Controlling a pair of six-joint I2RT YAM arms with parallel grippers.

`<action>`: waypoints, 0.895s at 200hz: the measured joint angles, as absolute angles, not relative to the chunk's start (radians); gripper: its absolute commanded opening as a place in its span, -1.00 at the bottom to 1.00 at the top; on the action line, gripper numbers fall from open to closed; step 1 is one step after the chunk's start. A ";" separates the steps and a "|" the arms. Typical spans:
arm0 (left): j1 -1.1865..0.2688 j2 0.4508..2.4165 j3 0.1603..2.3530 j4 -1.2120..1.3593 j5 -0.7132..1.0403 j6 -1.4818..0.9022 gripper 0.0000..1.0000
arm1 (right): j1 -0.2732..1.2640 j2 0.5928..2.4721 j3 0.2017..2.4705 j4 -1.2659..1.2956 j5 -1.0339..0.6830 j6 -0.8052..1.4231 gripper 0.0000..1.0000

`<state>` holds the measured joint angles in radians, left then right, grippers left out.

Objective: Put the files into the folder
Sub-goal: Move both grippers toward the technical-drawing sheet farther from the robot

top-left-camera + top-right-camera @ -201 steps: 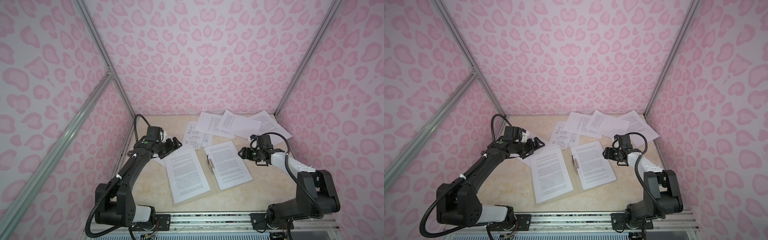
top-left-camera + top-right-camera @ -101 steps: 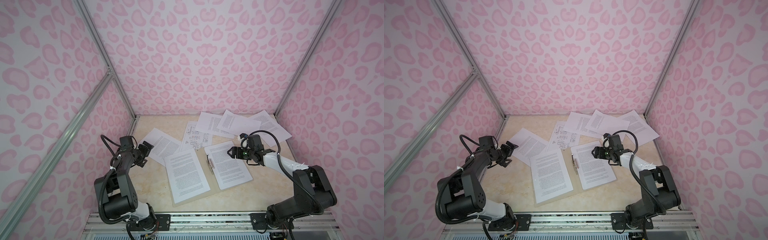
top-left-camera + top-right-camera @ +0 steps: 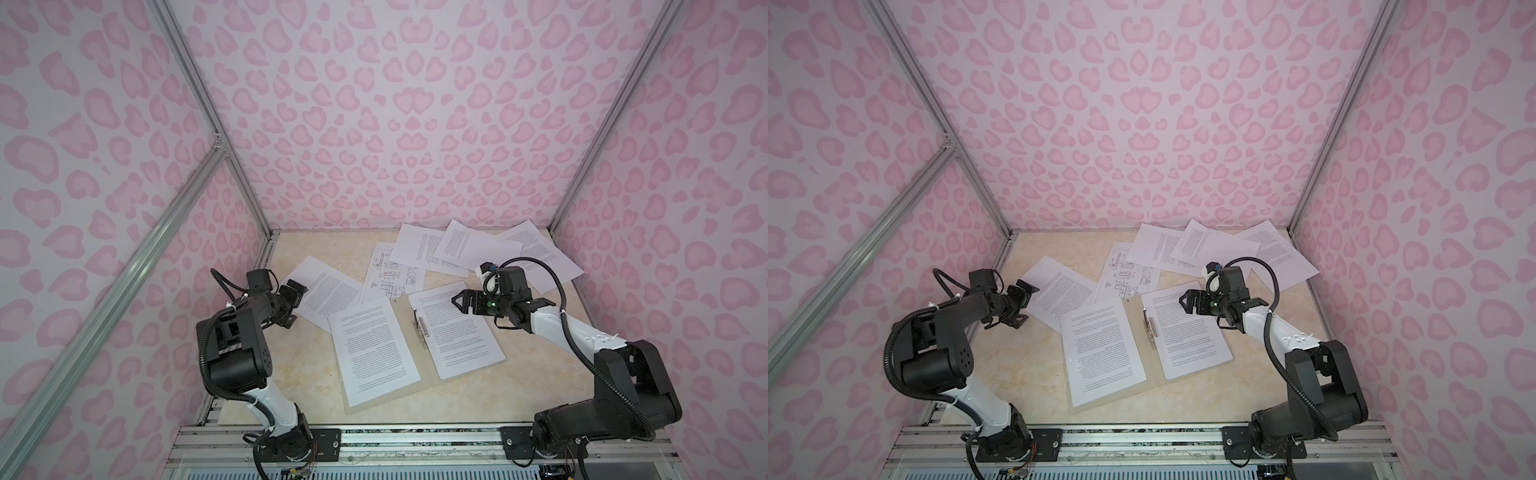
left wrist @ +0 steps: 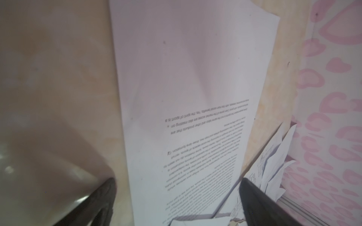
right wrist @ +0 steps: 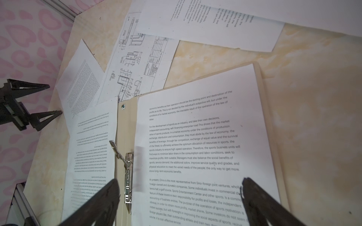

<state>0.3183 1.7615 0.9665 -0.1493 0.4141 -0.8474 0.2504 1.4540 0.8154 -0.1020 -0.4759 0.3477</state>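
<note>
The beige folder point(image 3: 404, 322) point(image 3: 1136, 328) point(image 5: 125, 121) lies open mid-table, its metal clip point(image 3: 420, 328) point(image 5: 128, 172) along the spine. One printed sheet point(image 3: 374, 349) lies on its left flap and another point(image 3: 457, 336) point(image 5: 195, 137) on its right flap. My right gripper point(image 3: 456, 302) point(image 3: 1183, 302) point(image 5: 180, 182) hovers open over the far end of the right sheet, holding nothing. My left gripper point(image 3: 294, 305) point(image 3: 1024, 305) point(image 4: 177, 182) stands open at the left edge of a loose text sheet point(image 3: 328, 291) point(image 4: 186, 78), empty.
A sheet of line drawings point(image 3: 392, 276) point(image 5: 135, 58) lies behind the folder, partly under it. Three more text sheets point(image 3: 478, 249) point(image 3: 1208, 245) overlap at the back right. Pink patterned walls with aluminium posts point(image 3: 582, 166) close in the table.
The left arm pulled back to the left, off the loose text sheet it was covering. The right gripper moved left over the folder's right sheet and opened wider.
</note>
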 measured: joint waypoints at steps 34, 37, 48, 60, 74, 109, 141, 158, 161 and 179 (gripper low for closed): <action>0.287 1.828 0.999 -0.028 0.476 -0.858 0.97 | 0.249 1.457 0.828 -0.096 -0.494 0.350 0.94; 0.283 1.836 1.001 -0.011 0.486 -0.863 0.98 | 0.249 1.458 0.828 -0.095 -0.497 0.352 0.94; 0.271 1.863 1.010 0.045 0.525 -0.870 0.97 | 0.249 1.464 0.829 -0.096 -0.505 0.356 0.94; 0.253 1.898 1.032 0.092 0.565 -0.884 0.97 | 0.249 1.470 0.829 -0.095 -0.516 0.358 0.94; 0.226 1.946 1.069 0.141 0.607 -0.892 0.97 | 0.249 1.473 0.829 -0.094 -0.528 0.365 0.94; 0.168 2.037 1.137 0.250 0.702 -0.942 0.95 | 0.249 1.476 0.825 -0.069 -0.552 0.375 0.94; 0.122 2.093 1.212 0.276 0.774 -0.959 0.91 | 0.243 1.470 0.811 -0.057 -0.568 0.392 0.94; 0.097 2.108 1.259 0.282 0.809 -0.947 0.88 | 0.241 1.468 0.809 -0.047 -0.570 0.403 0.94; 0.093 2.110 1.269 0.277 0.815 -0.941 0.87 | 0.241 1.468 0.809 -0.045 -0.571 0.403 0.94; 0.067 2.117 1.336 0.232 0.827 -0.897 0.83 | 0.245 1.482 0.825 -0.045 -0.567 0.407 0.85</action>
<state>0.0666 2.1166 1.3357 0.2317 0.8272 -0.8974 0.2455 1.4818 0.8253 -0.0452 -0.5671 0.4072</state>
